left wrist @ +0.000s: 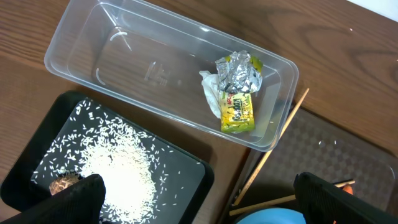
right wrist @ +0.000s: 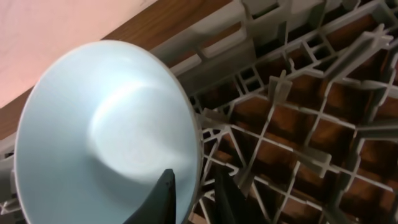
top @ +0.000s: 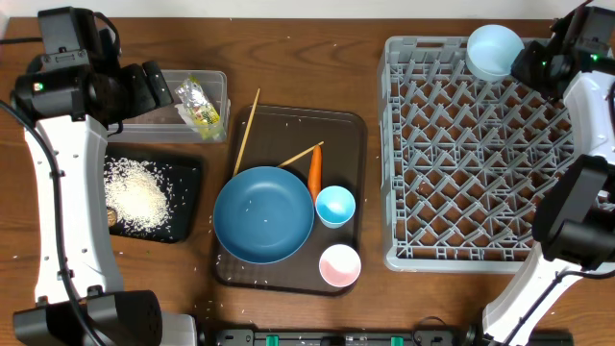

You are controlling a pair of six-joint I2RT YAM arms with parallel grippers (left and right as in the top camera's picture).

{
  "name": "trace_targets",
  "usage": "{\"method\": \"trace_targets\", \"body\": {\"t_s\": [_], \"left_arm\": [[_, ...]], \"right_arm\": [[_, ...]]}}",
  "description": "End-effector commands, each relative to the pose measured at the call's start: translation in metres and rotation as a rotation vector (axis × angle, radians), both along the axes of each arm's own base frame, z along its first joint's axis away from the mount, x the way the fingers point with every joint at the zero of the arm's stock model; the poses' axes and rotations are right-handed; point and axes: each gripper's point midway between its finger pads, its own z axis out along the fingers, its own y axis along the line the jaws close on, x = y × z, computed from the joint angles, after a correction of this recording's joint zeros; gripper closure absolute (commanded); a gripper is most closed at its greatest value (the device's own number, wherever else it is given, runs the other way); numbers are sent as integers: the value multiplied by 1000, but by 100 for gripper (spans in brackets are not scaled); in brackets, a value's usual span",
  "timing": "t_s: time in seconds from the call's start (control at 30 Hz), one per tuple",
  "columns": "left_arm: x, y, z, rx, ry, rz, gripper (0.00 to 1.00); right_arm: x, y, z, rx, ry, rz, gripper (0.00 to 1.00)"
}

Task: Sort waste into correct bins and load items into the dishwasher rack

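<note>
At the rack's back edge, right hand (right wrist: 194, 183) straddles bowl (right wrist: 106, 137) rim, grip unclear; left hand (left wrist: 199, 190) open.

Overhead, the left arm (top: 67, 192) covers the clear tub's (top: 207, 86) end and the black tray's (top: 187, 197) edge nearest the desk's (top: 288, 48) left edge. The right arm (top: 586, 115) hides the dishwasher rack's (top: 461, 163) right wall. At the left wrist, the wrapper (left wrist: 239, 87) buries most of the paper wad (left wrist: 210, 94). At the right wrist, the light blue bowl (right wrist: 106, 137) is cut off below, and whether the right tool (right wrist: 194, 171) pinches its rim is unclear.
</note>
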Motion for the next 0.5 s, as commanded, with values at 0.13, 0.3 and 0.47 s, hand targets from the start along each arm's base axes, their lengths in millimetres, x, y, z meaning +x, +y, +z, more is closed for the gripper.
{"method": "trace_targets", "body": {"t_s": [0.13, 0.3, 0.47], "left_arm": [[-2, 2, -8, -6, 22, 9, 2], [-2, 2, -8, -6, 22, 9, 2], [-2, 2, -8, -6, 22, 9, 2]], "right_arm": [[-1, 5, -11, 10, 16, 1, 77], [2, 4, -9, 4, 4, -1, 73], [7, 4, -7, 0, -16, 0, 72]]}}
